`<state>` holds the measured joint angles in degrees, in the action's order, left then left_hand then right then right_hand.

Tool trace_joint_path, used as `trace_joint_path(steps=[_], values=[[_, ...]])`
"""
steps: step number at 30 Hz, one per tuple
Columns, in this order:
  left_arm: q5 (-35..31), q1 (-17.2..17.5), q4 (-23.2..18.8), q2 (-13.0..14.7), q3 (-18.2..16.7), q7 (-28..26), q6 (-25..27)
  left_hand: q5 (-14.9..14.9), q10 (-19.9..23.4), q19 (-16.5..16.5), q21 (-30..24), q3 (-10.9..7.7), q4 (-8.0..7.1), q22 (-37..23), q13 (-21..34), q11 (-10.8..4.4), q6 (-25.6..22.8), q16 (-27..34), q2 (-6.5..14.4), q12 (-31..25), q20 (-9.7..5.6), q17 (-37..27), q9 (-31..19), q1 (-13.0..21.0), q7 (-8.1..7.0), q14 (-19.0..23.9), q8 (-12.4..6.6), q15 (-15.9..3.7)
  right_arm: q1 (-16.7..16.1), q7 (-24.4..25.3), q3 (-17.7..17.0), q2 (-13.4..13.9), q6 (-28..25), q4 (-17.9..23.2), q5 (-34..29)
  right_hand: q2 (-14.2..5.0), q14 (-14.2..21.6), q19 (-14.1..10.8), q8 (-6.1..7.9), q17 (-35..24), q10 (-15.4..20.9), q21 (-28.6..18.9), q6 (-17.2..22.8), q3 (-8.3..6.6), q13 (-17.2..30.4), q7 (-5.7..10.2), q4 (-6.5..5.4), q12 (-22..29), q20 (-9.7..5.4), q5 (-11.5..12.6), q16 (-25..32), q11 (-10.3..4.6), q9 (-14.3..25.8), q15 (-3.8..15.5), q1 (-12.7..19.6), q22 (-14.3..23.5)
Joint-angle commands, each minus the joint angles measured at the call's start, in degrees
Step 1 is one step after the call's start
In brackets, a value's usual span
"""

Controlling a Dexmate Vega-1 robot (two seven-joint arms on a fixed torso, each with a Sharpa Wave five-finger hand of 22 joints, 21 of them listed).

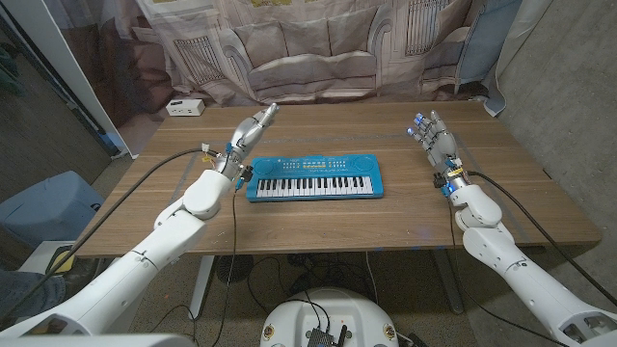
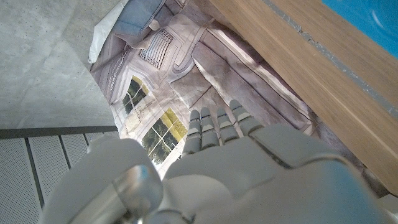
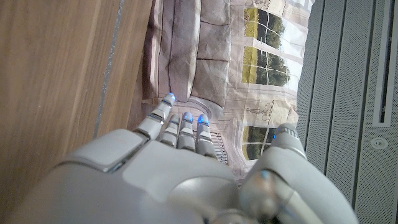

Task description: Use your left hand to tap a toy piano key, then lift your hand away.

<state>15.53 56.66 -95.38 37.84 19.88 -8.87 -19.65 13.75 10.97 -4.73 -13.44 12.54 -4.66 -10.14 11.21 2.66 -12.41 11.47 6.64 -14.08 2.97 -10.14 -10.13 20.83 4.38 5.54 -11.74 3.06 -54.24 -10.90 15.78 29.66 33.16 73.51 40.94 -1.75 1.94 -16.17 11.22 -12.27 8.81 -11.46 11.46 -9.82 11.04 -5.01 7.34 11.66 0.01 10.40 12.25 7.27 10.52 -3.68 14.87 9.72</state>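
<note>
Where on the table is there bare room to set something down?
Bare wood lies between the toy piano and the right robot hand, and along the near table edge. It is crowded at the piano's left end, beside the left robot hand; a white box takes the far left corner.

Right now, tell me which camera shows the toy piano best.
The head view: the whole toy piano lies on the table, keys visible. The left wrist view catches just a blue corner. The right wrist view gives table and backdrop instead.
</note>
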Motion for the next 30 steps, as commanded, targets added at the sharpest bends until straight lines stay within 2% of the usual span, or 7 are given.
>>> trace_joint_path(steps=[1,8,17,21,30], values=[[6.23,-2.03,6.68,-1.88,-0.39,4.45,-4.8,-0.16,0.25,0.21,0.33,0.06,0.34,-0.12,-0.05,-0.14,-0.69,-0.21,0.05,0.13,0.37,-0.07,-0.2,0.89,-0.06,0.28,0.22,0.02,1.04,0.17,0.42,-0.63,0.84,-1.49,-0.57,-0.21,0.26,-0.71,-0.05,0.01,0.28,0.15,0.37,0.06,0.27,-0.19,-0.02,0.18,-0.18,0.23,-0.13,-0.16,0.19,-0.26,0.12,0.19],[8.92,-3.22,10.61,-3.75,0.33,6.43,-6.2,-0.22,0.19,0.13,0.42,-0.08,0.43,-0.11,-0.06,-0.15,-0.7,-0.3,0.23,0.26,0.5,-0.07,-0.2,1.13,-0.03,0.22,0.28,-0.03,0.32,0.82,0.62,0.36,-0.77,-0.06,-0.74,-0.12,0.35,-0.8,-0.06,0.02,0.26,0.13,0.35,0.12,0.27,-0.19,0.0,0.16,-0.23,0.22,-0.11,-0.15,0.19,-0.15,0.1,0.18],[10.37,-3.06,12.93,-4.78,0.69,7.0,-7.17,-0.32,0.23,0.53,0.76,-0.29,0.56,-0.11,-0.05,-0.01,-0.6,-0.41,0.49,0.39,0.91,-0.07,-0.21,1.47,0.0,0.21,0.41,0.01,-0.62,1.9,0.6,1.7,-3.4,2.08,-0.57,-0.03,0.19,-0.73,-0.16,0.03,0.09,0.19,0.1,0.19,0.27,-0.09,0.02,0.06,-0.19,0.22,-0.2,-0.12,0.19,-0.23,0.08,0.18],[9.4,-2.45,12.07,-4.5,0.91,4.65,-4.47,-0.42,-0.07,1.25,1.15,-0.38,0.62,-0.12,-0.05,0.12,-0.26,-0.59,0.58,0.6,1.08,-0.07,-0.21,1.63,-0.21,-0.14,0.6,0.14,-0.67,1.52,0.6,1.28,-3.39,1.5,0.07,-0.03,0.2,-0.71,-0.16,0.03,0.09,0.2,0.08,0.21,0.27,-0.11,0.02,0.06,-0.17,0.23,-0.2,-0.18,0.19,-0.37,0.08,0.18],[7.84,-1.01,10.15,-4.0,1.11,2.03,-3.0,-0.55,-0.49,1.82,1.47,-0.45,0.67,-0.12,-0.04,0.05,-0.13,-0.7,0.63,0.88,0.99,-0.08,-0.21,1.78,-0.13,-0.36,0.69,0.16,-0.8,0.82,0.88,0.37,-3.09,-0.37,0.68,-0.09,0.16,-0.65,-0.16,0.01,0.11,0.23,0.05,0.24,0.27,-0.13,-0.02,0.06,-0.09,0.24,-0.21,-0.19,0.2,-0.39,0.03,0.18]])
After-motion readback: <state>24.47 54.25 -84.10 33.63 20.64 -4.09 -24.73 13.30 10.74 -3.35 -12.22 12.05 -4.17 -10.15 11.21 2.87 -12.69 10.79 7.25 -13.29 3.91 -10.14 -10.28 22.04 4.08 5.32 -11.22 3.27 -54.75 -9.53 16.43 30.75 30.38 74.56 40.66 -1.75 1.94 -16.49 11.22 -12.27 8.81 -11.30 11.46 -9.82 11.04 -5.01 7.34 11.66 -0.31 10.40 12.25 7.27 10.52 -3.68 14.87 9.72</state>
